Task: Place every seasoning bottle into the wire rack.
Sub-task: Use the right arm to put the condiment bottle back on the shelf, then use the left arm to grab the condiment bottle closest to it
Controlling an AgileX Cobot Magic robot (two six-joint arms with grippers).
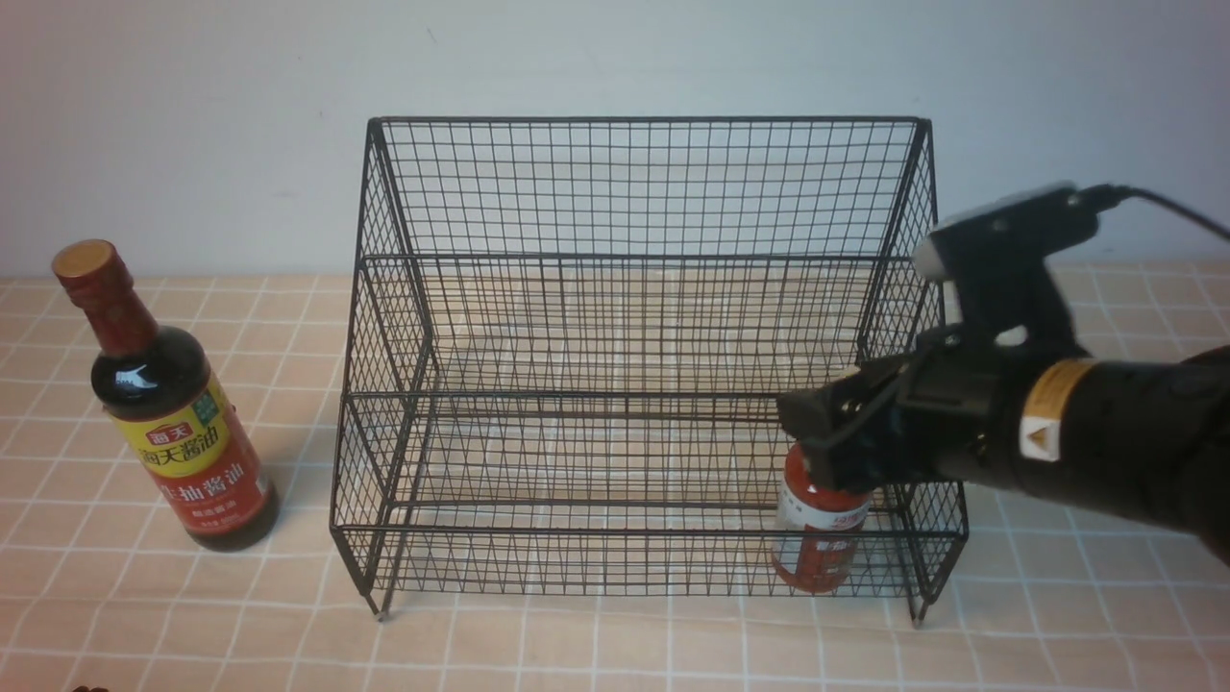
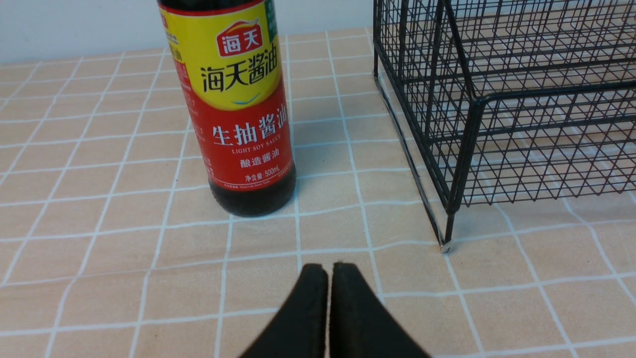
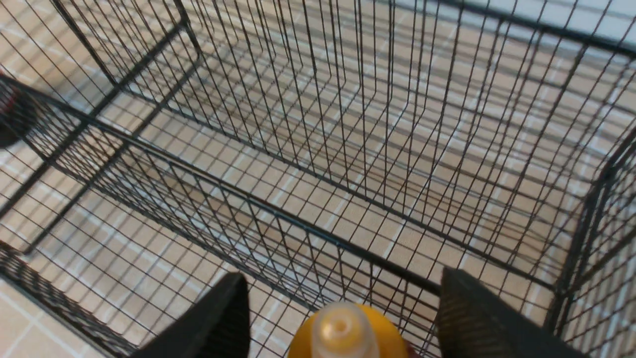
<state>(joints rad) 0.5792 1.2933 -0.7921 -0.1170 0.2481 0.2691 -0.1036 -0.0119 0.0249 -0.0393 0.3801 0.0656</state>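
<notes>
Found red sauce bottle upright in rack, front-right corner, right hand spread wide astride its cap. Found soy bottle upright on table, dead ahead of closed, empty left hand.

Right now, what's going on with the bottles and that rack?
The right tool hangs open around the yellow cap of the red-sauce bottle, which stands in the wire rack, lower tier, right end. The soy-sauce bottle stands on the table left of the rack; the left tool, shut, is near it, not touching.
</notes>
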